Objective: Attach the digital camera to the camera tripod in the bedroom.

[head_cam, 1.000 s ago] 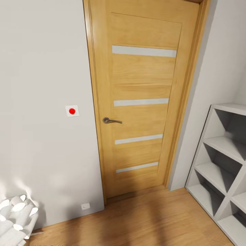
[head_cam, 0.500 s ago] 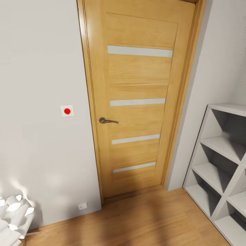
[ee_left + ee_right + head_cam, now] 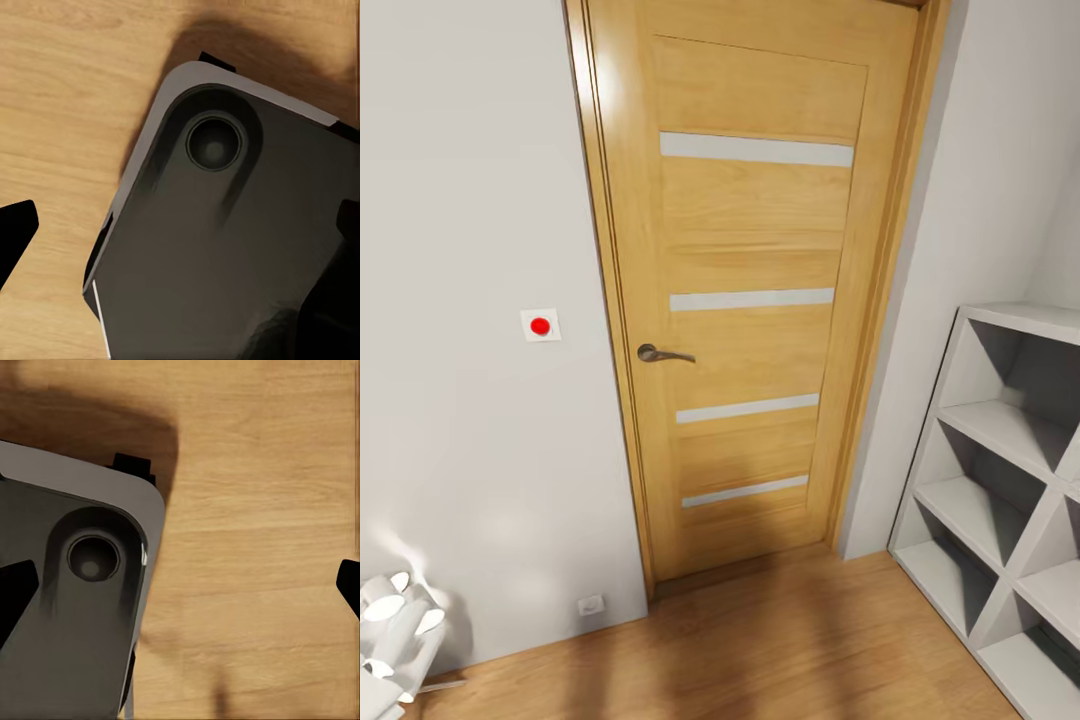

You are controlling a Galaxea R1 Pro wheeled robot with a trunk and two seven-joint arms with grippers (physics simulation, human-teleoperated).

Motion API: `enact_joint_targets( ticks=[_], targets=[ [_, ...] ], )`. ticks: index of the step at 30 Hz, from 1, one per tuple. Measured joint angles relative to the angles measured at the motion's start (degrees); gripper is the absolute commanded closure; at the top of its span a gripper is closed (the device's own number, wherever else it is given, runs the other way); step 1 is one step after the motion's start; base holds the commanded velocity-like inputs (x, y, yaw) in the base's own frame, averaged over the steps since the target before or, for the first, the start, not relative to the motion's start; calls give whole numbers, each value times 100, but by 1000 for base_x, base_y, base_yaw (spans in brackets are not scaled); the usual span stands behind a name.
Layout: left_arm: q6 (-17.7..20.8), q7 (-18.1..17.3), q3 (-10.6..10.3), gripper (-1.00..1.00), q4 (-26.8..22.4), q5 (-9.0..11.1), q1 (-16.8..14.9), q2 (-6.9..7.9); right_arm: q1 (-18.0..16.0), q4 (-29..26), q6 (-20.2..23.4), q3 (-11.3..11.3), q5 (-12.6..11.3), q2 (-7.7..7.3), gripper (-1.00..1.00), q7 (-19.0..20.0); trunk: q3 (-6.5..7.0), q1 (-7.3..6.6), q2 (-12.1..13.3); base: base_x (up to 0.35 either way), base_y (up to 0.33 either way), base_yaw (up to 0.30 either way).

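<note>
Facing the oak door (image 3: pixel 750 290) in the bedroom, white shelf (image 3: pixel 1000 480) off to the right — no camera or tripod in sight yet, so both must be elsewhere in the room. Both wrist views look down at the robot's grey base (image 3: pixel 225 247) over the wood floor (image 3: pixel 262 547). Dark fingertips (image 3: pixel 15 592) sit at opposite edges, so both claws look spread, holding nothing. The risk here — clipping that shelf or a white lamp (image 3: pixel 395 620) low on the left while turning.
</note>
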Motion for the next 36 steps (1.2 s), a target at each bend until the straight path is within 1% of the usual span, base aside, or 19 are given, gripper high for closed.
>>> enact_joint_targets(
  ticks=[10, 19, 27, 36],
  targets=[
    [0, -39, -27, -100, 1, -31, 0, 1, 0, 0, 7, 1, 19, -32, -100, -2, 0, 0, 0, 225, 0, 0],
    [0, -35, -21, -100, 3, -38, 0, -7, 0, -2, 8, 1, 31, -39, -100, -3, 0, 1, 0, 36, -3, 0],
    [1, -37, -36, -100, 4, -49, 0, -7, 0, -1, 8, 1, 32, -47, -100, 2, 0, 1, 0, 92, -63, 0],
    [0, -34, -30, -100, 3, -49, 0, -11, 0, -2, 8, 1, 29, -40, -100, -13, 0, 2, 1, 17, -12, 0]
  ],
)
